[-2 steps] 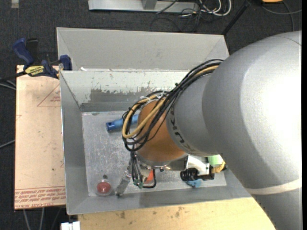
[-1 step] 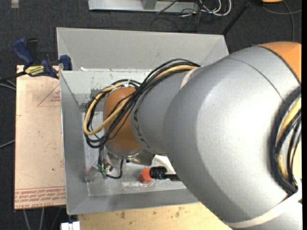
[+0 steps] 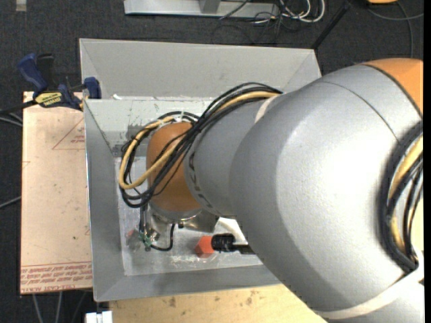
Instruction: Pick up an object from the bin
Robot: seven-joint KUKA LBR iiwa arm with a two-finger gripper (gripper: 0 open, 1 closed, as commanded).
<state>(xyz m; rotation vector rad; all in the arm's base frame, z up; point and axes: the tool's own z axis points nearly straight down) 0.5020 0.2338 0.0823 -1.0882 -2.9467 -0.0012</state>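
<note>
Camera view: arm (image 3: 316, 180) comes in from the right and covers most of the bin (image 3: 102, 200). Hand (image 3: 151, 237) sits low over the near-left part of the bin floor, under the orange wrist cover (image 3: 167, 163). Spread or pressed together: cannot tell, the wrist hides it. Nothing visibly gripped.

There is a small green bit (image 3: 144, 245), right at the hand's tip. Can't tell if it's inside the grip, just beside it, or part of the hand itself. To the right, apart from the hand, is a small orange-red block (image 3: 202, 247) with a black piece (image 3: 223, 242) against it.

My read: the step in hand is the grasp on an object. To do it well:
- seat straight down onto the floor
- close only once centred on it
- stay off the left wall
- lift vertically so the cables (image 3: 135, 160) stay free

Risk: a small item slips out or gets shoved into the corner.
</note>
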